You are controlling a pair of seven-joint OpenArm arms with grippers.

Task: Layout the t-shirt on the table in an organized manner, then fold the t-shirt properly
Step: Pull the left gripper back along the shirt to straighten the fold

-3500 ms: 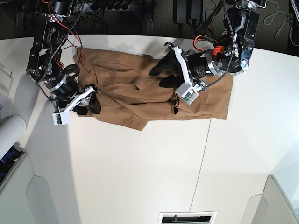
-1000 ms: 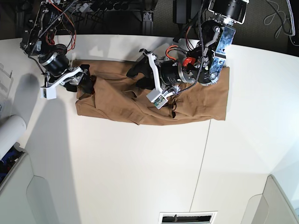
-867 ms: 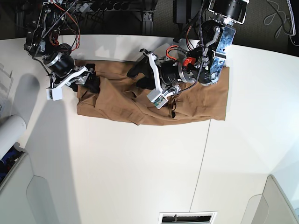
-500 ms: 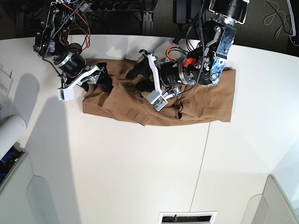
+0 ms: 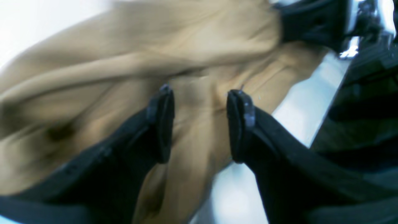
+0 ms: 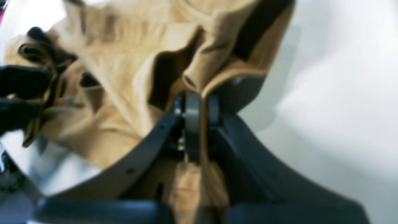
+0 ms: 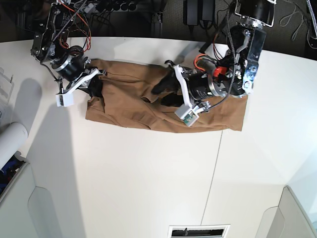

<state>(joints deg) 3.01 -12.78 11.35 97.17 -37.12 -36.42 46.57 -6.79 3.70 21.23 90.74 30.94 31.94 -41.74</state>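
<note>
My right gripper (image 6: 194, 109) pinches the plain tan-brown fabric t-shirt (image 7: 129, 106) near the table's far edge; left gripper (image 5: 199, 123) gapes. Pull taut, low.

Off at nine o'clock in the base view there was a white cylinder (image 7: 11, 139), roll-looking, lying tilted at the edge. Just above it sat a clear plastic thing (image 7: 5, 87), too cut off to tell what. Light grey moulded panels (image 7: 42, 208) filled the seven o'clock and five o'clock corners, and a small slotted vent (image 7: 199, 231) sat at six. A dark mess of cables and black boxes (image 7: 198, 12) ran along twelve o'clock.
</note>
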